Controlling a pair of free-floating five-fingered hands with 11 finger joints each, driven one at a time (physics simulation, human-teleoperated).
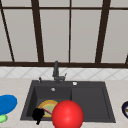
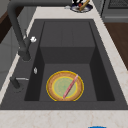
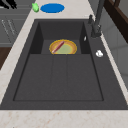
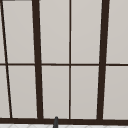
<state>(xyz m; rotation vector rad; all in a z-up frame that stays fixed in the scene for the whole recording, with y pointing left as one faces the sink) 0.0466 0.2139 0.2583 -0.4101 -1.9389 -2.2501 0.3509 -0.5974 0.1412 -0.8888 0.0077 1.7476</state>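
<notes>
A yellow plate (image 1: pixel 48 106) with a green middle lies on the floor of the dark sink's (image 1: pixel 105 100) left basin. A pink stick (image 2: pixel 70 85) rests slantwise across this plate (image 2: pixel 64 85) (image 3: pixel 63 47). A big red ball (image 1: pixel 67 114) hangs in front of the sink's front rim and covers part of the plate. My left hand (image 1: pixel 38 115) floats just left of the ball at the front rim; whether it touches the ball I cannot tell. Dark straight fingers of a hand (image 3: pixel 7 3) show beyond the counter's front edge in the right side view.
A blue plate (image 1: pixel 7 103) (image 3: pixel 52 7) and a small green thing (image 1: pixel 2 118) (image 3: pixel 35 7) lie on the left counter. A dark bowl (image 1: pixel 125 109) (image 2: pixel 80 7) holding a stick stands on the right counter. The tap (image 1: pixel 56 71) (image 2: pixel 17 32) rises behind the basin, before a window.
</notes>
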